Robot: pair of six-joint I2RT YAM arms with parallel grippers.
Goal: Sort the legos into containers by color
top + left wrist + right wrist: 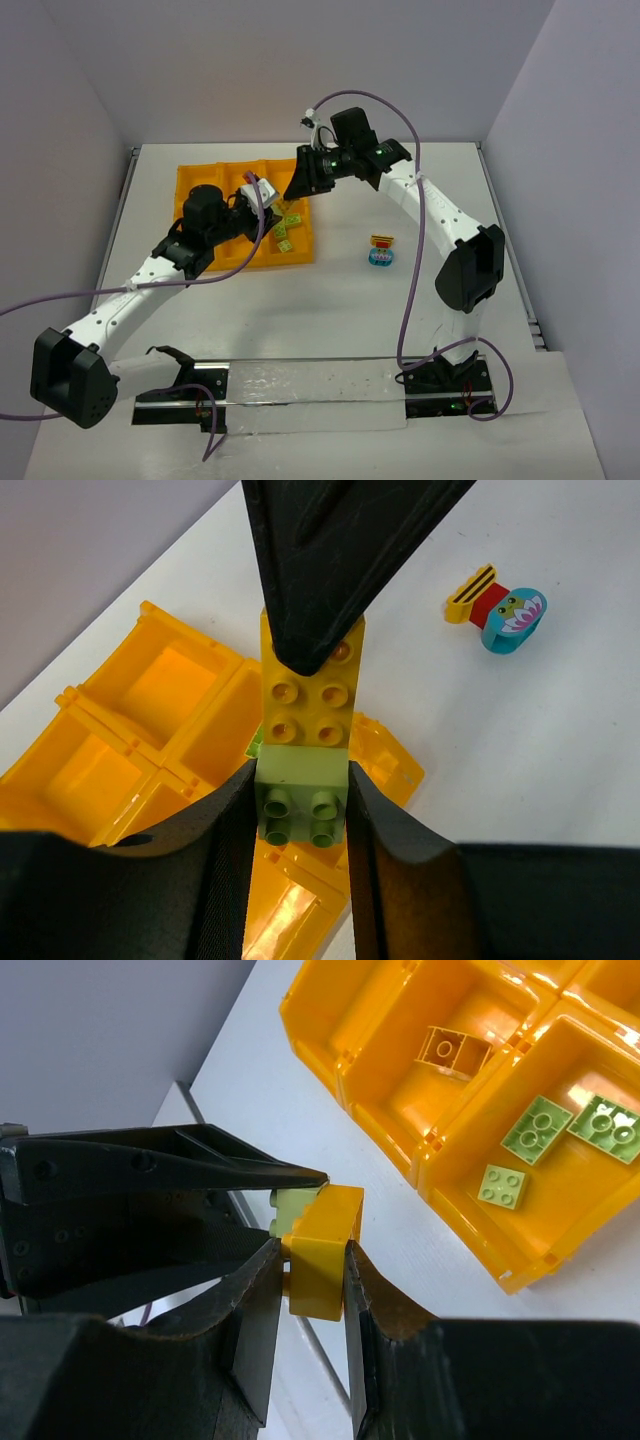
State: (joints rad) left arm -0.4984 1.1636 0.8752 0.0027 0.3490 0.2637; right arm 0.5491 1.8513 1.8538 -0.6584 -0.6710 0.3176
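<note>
Nearest the arm bases, on the white table (330, 320) to the right, a small stack (381, 250) of yellow, red and light blue pieces is seen standing alone, well apart from the tray. Farther out, above the right side of the orange-yellow tray (190, 185), a joined pair of bricks is held in the air between both arms. The left gripper (300, 780) is closed on the lime green brick (300, 798), one finger pressed against each side. The right gripper (312, 1250) is closed on the yellow brick (322, 1235), which is plugged onto the green one. The pair's long axis is laid along the line from one gripper to the other, with the green end toward the left arm and the yellow end toward the right arm, so each colour is already in its own grip. By judgement, the coming move is a straight pull apart along that axis or a tilt at the seam. Below and beyond the pair, three lime green plates (540, 1125) are seen lying flat in a corner compartment of the tray. A second yellow brick (452, 1053) is seen in the compartment beside it. Each half can therefore be dropped into a matching square nearby.
</note>
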